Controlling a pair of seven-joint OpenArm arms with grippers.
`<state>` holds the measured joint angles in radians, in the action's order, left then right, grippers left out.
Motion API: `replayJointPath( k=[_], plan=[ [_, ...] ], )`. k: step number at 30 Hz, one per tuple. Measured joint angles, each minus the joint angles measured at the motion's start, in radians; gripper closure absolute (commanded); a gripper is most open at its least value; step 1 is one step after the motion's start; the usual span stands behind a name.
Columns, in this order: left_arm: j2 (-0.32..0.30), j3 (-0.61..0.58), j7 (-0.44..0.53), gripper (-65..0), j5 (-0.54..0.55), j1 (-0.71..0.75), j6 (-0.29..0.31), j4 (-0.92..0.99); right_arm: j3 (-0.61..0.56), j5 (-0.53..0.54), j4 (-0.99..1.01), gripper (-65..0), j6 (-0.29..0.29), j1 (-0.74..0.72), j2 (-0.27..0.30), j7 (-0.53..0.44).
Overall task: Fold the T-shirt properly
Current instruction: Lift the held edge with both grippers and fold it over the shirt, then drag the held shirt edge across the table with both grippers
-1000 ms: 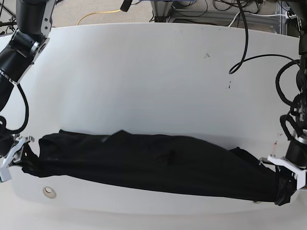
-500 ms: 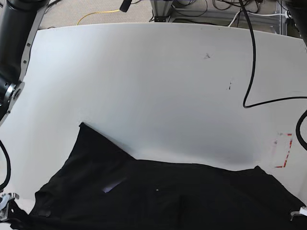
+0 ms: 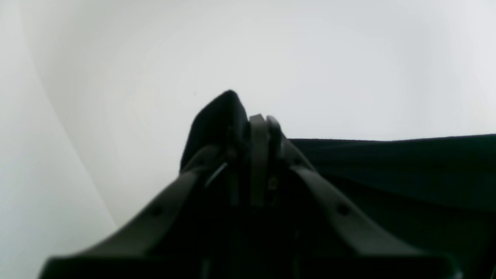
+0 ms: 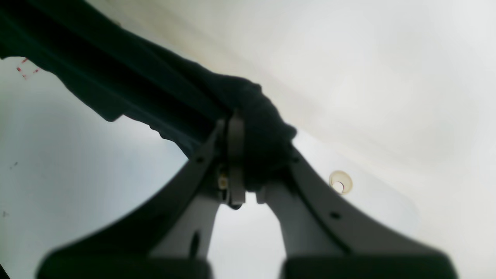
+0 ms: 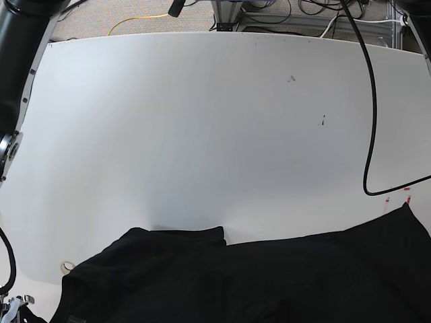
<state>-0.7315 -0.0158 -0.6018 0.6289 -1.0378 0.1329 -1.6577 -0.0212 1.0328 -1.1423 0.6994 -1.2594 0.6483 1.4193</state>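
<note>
The black T-shirt [image 5: 256, 282] hangs stretched across the bottom of the base view, raised above the white table [image 5: 202, 121]. In the left wrist view my left gripper [image 3: 263, 121] is shut on a corner of the T-shirt [image 3: 387, 174], which runs off to the right. In the right wrist view my right gripper [image 4: 248, 133] is shut on a bunched end of the T-shirt [image 4: 116, 77], which runs up to the left. In the base view only a white bit of the right gripper [image 5: 13, 308] shows at the bottom left. The left gripper is out of that view.
A small round grommet [image 5: 66, 267] sits in the table near the front left; it also shows in the right wrist view [image 4: 340, 182]. A black cable [image 5: 369, 101] hangs at the right. Red tape marks [image 5: 397, 200] lie at the right edge.
Both grippers have lifted the T-shirt and carried it toward the near edge. It has spread from a long roll into a hanging sheet, and the left gripper has left the base view.
</note>
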Motion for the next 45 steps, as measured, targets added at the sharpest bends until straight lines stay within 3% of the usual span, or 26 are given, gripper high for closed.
replayJointPath(
  k=[6,14,20,28,38,45],
  plan=[
    [0.022,0.011,-0.029,-1.1,-0.024,0.094,-0.018,-0.010,-0.029,0.014,-0.004,0.0,0.000,-0.006,-0.021,-0.004],
    [0.029,0.106,-0.012,-1.1,-0.010,0.247,-0.005,-0.030,-0.022,0.006,-0.003,0.0,-0.001,-0.006,0.027,-0.031],
    [0.045,0.108,-0.027,-1.1,-0.015,0.307,-0.009,-0.039,-0.026,-0.071,-0.004,0.0,0.000,0.010,0.002,-0.040],
    [0.090,0.109,-0.018,-1.1,-0.019,0.320,-0.009,-0.043,-0.026,-0.199,-0.002,0.0,0.000,0.002,-0.013,-0.105],
    [0.091,0.106,-0.006,-1.1,-0.014,0.162,-0.008,-0.003,-0.031,-0.199,-0.002,0.0,0.000,-0.005,-0.035,-0.098],
    [0.105,0.068,-0.018,-1.0,-0.026,0.205,-0.020,0.013,-0.031,-0.195,-0.003,0.0,0.000,-0.005,-0.039,-0.072]
  ],
)
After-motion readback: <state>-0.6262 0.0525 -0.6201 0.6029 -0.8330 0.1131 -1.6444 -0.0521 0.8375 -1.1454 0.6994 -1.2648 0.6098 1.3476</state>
